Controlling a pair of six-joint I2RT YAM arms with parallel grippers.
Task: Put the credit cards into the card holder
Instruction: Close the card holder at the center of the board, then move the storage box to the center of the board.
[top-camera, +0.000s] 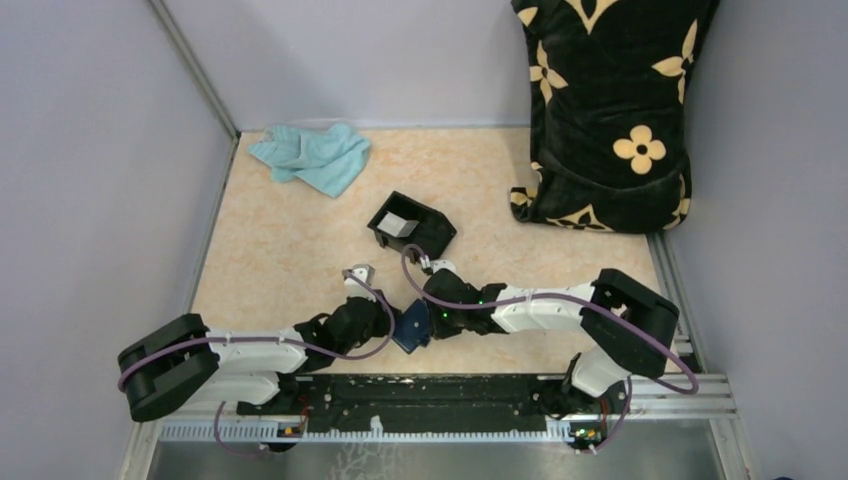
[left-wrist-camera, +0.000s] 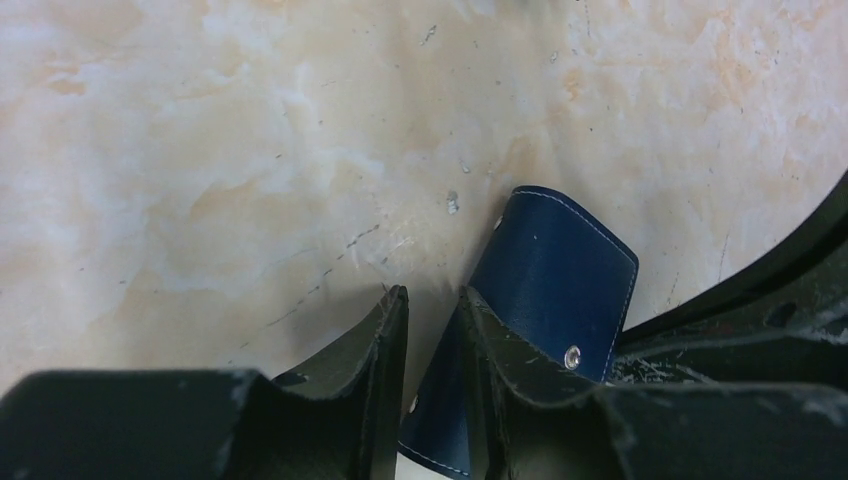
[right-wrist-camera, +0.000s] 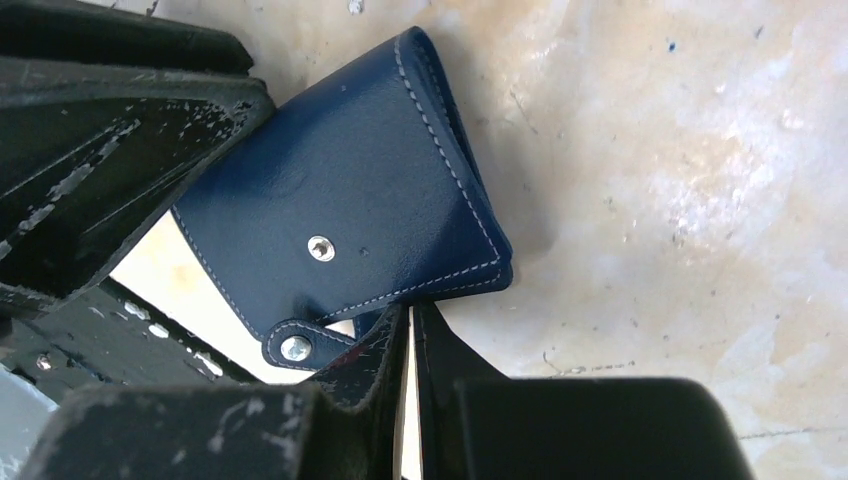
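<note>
Top external: wallet (top-camera: 410, 328) sits near the table's (top-camera: 290, 240) front edge, between both arms, looks tilted. Left gripper (left-wrist-camera: 433, 296) part open, fingers either side of one wallet edge; can't tell if pinched. Right gripper (right-wrist-camera: 410, 312) nearly closed, tips at wallet's lower edge beside snap tab (right-wrist-camera: 295, 346); hold unclear. Prob. light, soft leather, smooth & floppy, so flaps will bend. Best taken by folded spine or stitched edge, not tab.
</note>
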